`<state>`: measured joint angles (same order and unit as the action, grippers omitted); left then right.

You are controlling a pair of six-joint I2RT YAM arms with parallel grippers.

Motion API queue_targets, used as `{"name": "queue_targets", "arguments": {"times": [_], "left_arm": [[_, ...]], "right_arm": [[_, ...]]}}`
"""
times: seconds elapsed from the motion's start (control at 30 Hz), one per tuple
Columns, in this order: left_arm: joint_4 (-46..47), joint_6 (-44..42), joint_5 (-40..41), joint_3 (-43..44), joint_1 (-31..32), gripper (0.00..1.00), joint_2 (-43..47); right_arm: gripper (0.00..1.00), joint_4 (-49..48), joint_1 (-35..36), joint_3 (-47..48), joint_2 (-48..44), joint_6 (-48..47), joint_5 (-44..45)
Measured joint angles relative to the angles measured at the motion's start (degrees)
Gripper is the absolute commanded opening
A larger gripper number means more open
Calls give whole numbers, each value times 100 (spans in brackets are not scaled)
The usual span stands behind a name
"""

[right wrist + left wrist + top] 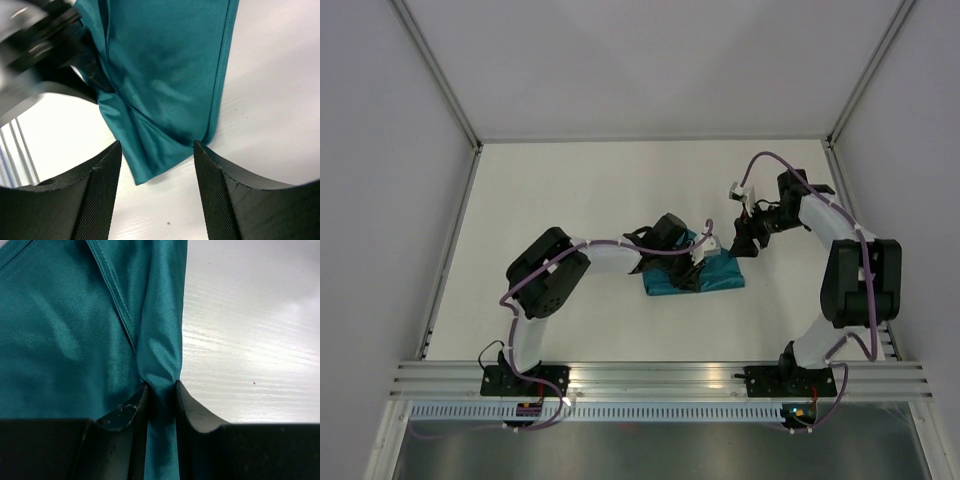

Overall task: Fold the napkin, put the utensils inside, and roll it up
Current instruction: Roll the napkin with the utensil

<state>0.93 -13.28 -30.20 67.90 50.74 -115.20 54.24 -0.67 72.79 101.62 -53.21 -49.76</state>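
The teal napkin (722,279) lies folded into a small, flattish bundle just right of centre in the top view, on the white worktop (580,190). The left claw (160,390) is closed on a gathered ridge of the cloth, pinched thin between its fingertips at the lower middle of its wrist view. The right claw (156,150) stands open and holds nothing, poised over the napkin's free corner at the bottom centre of its view. No utensils show in any view.

The fabric looks light, limp and a little glossy, so it will likely sag, crease and slide on the smooth worktop rather than hold a shape. The hemmed corner beneath the right claw looks the surest place to take hold, gripping through all layers.
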Motion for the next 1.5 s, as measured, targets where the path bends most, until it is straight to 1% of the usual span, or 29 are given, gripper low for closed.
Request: {"name": "queue_targets", "arguments": {"times": [0.1, 0.2, 0.27, 0.33, 0.43, 0.57, 0.73, 0.87, 0.9, 1.0, 1.03, 1.1, 1.13, 1.2, 1.23, 1.33, 1.5], "left_arm": [[-245, 208, -758, 319, -286, 4, -291], [-457, 415, -1488, 619, -540, 3, -597], [-599, 551, -1941, 828, -693, 3, -811], [-693, 656, -2286, 960, -811, 3, -973], [-839, 807, -2673, 1056, -944, 3, -1126], [-1091, 962, -3001, 1110, -1056, 3, -1233], [-1329, 1060, -3152, 1156, -1097, 2, -1292], [-1453, 1121, -3233, 1222, -1113, 2, -1355], [-1462, 1134, -3246, 1237, -1115, 2, -1366], [-1486, 1139, -3248, 1250, -1115, 4, -1370], [-1495, 1139, -3248, 1255, -1115, 7, -1370], [-1526, 1141, -3248, 1257, -1115, 14, -1370], [-1554, 1141, -3250, 1257, -1115, 21, -1370], [-1565, 1145, -3246, 1257, -1115, 29, -1364], [-1569, 1143, -3228, 1257, -1115, 35, -1353], [-1609, 1147, -3025, 1241, -1115, 41, -1252], [-1696, 1152, -2354, 1054, -1134, 45, -846]], "right_arm": [[66, -942, 120, -1180, -1141, 203, 258], [66, -1862, 468, -2166, -2015, 354, 691], [69, -2518, 953, -2848, -2538, 470, 1102], [70, -3049, 1453, -3346, -2868, 540, 1443], [70, -3569, 2116, -3825, -3091, 621, 1897], [70, -4061, 2747, -4030, -3067, 710, 2411], [70, -4435, 3248, -4135, -3003, 800, 2778], [68, -4651, 3493, -4232, -2865, 844, 2990], [66, -4697, 3534, -4253, -2822, 844, 3042], [57, -4835, 3641, -4332, -2621, 846, 3185], [48, -4933, 3659, -4334, -2583, 841, 3222], [39, -5029, 3683, -4334, -2509, 850, 3298], [30, -5075, 3683, -4334, -2474, 846, 3311], [24, -5080, 3692, -4334, -2452, 831, 3322], [21, -5066, 3698, -4334, -2452, 828, 3327], [19, -4988, 3705, -4262, -2428, 798, 3327], [18, -4474, 3646, -3853, -2162, 726, 3193]]}}
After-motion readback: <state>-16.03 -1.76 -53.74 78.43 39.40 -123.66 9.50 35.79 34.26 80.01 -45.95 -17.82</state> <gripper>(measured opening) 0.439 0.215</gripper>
